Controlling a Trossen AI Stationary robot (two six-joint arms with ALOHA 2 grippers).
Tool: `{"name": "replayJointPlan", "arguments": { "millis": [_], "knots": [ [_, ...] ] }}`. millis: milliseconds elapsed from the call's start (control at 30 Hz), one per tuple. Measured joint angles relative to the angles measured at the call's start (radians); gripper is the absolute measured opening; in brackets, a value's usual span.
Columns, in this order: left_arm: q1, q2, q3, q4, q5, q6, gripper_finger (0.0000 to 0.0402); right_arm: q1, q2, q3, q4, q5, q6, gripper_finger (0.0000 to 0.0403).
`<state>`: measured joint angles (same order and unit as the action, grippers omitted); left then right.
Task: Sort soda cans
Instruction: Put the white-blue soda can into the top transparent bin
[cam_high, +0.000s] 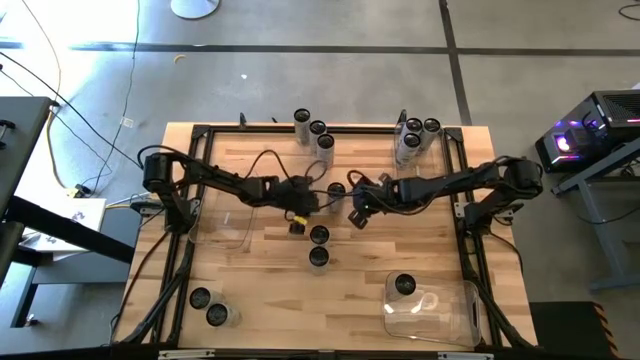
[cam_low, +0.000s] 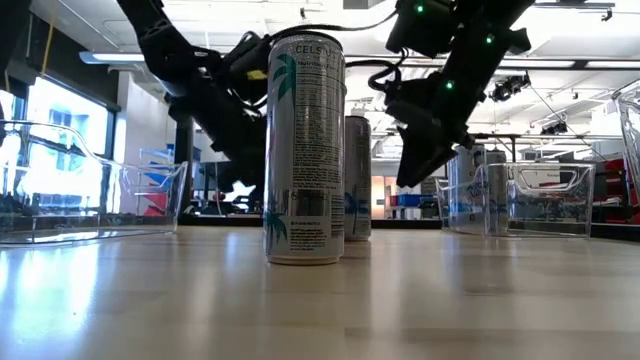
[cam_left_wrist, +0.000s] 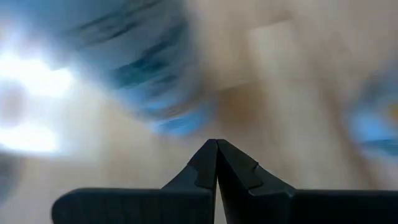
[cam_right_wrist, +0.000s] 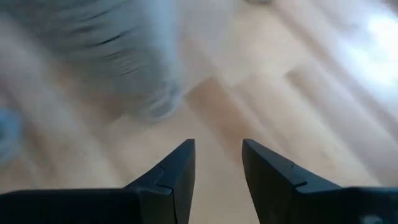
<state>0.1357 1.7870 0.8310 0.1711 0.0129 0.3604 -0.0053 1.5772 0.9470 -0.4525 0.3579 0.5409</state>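
Soda cans with dark tops stand about the wooden table. Two are at its middle (cam_high: 319, 235) (cam_high: 318, 257), and one (cam_high: 336, 188) stands between my two arms. In the low view the nearest can (cam_low: 305, 150) is silvery with teal print, and a second can (cam_low: 357, 175) stands behind it. My left gripper (cam_high: 297, 227) hovers just left of the middle cans, shut and with nothing in it (cam_left_wrist: 216, 146). My right gripper (cam_high: 357, 216) hangs to their right, its fingers apart with nothing between them (cam_right_wrist: 217, 152). Each wrist view shows a blurred can beyond the fingers.
Three cans (cam_high: 317, 128) stand at the far edge and several more (cam_high: 410, 140) at the far right. Two cans (cam_high: 207, 306) stand near left. A clear bin (cam_high: 450, 315) near right holds one can (cam_high: 404, 285). Another clear bin (cam_high: 225, 228) sits at the left.
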Motion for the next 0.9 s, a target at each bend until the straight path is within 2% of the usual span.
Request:
{"name": "replayJointPlan", "arguments": {
  "millis": [100,167,267,367,467,567,800,900],
  "knots": [
    [0.05,0.0,0.0,0.012,-0.083,-0.029,0.0,0.012,0.0,0.0,0.071,-0.13,-0.043,0.0126],
    [0.093,0.001,0.0,0.011,-0.065,-0.046,0.0,0.015,0.0,0.0,0.138,-0.18,-0.052,0.0126],
    [0.143,0.001,0.0,0.021,0.058,-0.06,0.0,0.013,0.0,0.0,0.206,-0.184,-0.052,0.0126],
    [0.148,0.001,0.0,0.062,0.198,-0.042,0.0,0.004,0.0,0.0,0.206,-0.178,-0.065,0.0126],
    [0.12,0.001,0.0,0.124,0.249,-0.06,0.0,-0.001,0.0,0.0,0.194,-0.125,-0.088,0.0126],
    [0.081,0.001,0.0,0.134,0.249,-0.071,0.0,-0.001,0.0,0.0,0.144,-0.045,-0.096,0.0126],
    [-0.008,0.0,0.0,0.058,0.232,-0.071,0.0,0.005,0.0,0.0,0.01,0.051,-0.016,0.0126],
    [-0.03,0.0,0.0,0.028,0.103,-0.063,0.0,0.017,0.0,0.0,-0.007,0.05,-0.003,0.0126]
  ]
}}
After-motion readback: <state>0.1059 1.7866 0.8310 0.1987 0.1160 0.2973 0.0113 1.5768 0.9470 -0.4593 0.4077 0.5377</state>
